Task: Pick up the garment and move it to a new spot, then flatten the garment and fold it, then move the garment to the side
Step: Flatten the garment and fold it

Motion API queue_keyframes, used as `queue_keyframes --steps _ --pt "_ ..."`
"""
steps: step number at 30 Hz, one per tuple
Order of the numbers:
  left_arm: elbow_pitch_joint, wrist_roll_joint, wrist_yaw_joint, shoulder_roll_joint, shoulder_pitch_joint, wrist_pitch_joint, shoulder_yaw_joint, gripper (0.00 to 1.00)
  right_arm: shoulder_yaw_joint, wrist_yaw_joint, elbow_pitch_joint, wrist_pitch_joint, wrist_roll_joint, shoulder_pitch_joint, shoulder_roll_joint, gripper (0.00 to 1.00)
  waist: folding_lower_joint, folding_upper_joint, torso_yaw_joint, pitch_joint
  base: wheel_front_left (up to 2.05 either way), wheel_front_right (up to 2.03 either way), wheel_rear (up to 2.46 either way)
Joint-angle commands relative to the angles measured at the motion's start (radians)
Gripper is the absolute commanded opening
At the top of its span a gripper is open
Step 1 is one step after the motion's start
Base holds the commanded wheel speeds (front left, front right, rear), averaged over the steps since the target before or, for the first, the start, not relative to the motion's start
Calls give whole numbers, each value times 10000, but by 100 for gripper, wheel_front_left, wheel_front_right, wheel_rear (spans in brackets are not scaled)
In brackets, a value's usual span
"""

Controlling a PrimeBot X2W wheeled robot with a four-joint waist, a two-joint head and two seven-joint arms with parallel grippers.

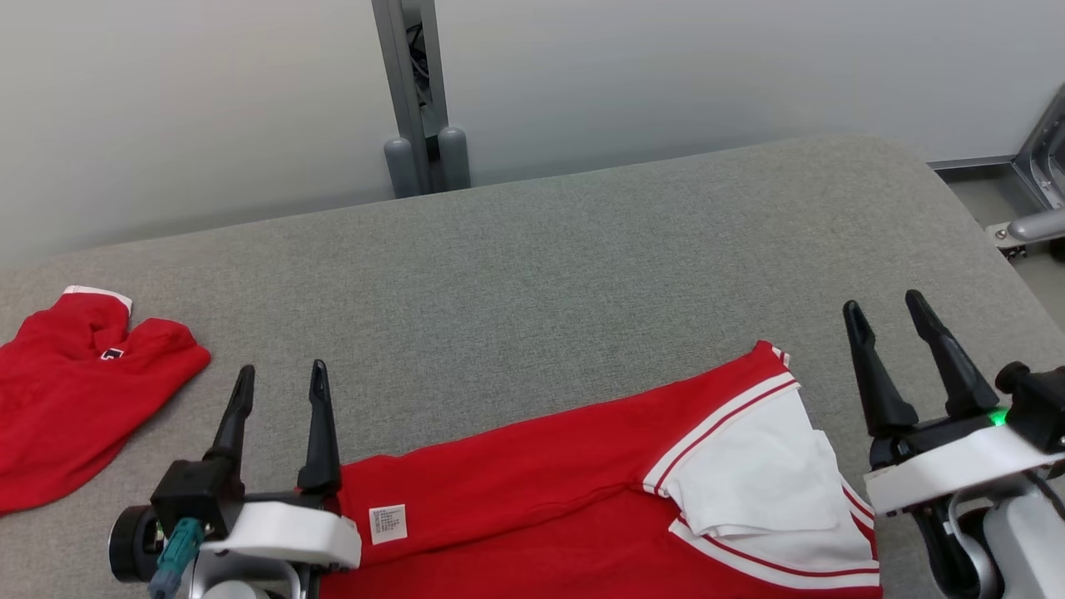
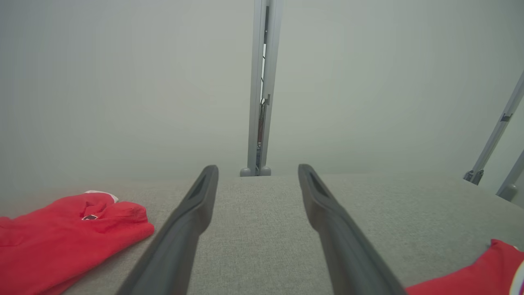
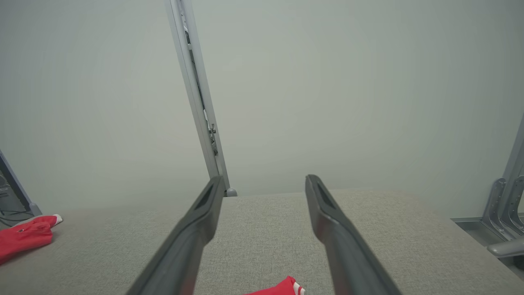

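A red garment (image 1: 541, 491) with white, red-striped trim lies spread flat along the near edge of the grey fabric table (image 1: 532, 266), inside out with a small white label showing near its left end. My left gripper (image 1: 281, 376) hovers open at that left end, fingers pointing away over bare table. My right gripper (image 1: 886, 304) stands open just right of the garment's white-trimmed end. In the left wrist view the open left gripper (image 2: 258, 170) has a corner of the garment (image 2: 483, 270) at lower right. The right wrist view shows the open right gripper (image 3: 264, 180) above the garment's tip (image 3: 282, 287).
A second red garment (image 1: 75, 391) lies crumpled at the table's left edge, also seen as a red garment (image 2: 61, 241) in the left wrist view. A grey post (image 1: 416, 91) rises behind the table against a pale wall. Metal frame parts (image 1: 1036, 191) stand off the right side.
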Motion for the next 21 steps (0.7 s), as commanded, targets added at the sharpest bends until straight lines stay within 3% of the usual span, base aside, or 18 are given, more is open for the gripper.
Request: queue_keyframes --steps 1,6,11,21 --pt "-67 215 -140 -170 308 -46 283 100 -267 6 -262 -73 -267 275 324 100 0 0 -26 24 0 0 0" --pt "-245 934 -713 -856 994 -43 1297 100 -691 4 -819 -72 -1195 980 1033 100 0 0 -32 26 0 0 0" --pt "-290 1642 -1321 -1263 1504 -45 1878 100 -554 4 -863 -73 -1429 1296 1257 100 0 0 28 -30 0 0 0" --pt "-296 1894 -1566 -1399 1704 -47 2088 100 -462 4 -741 -64 -1446 1283 1327 100 0 0 161 -96 0 0 0"
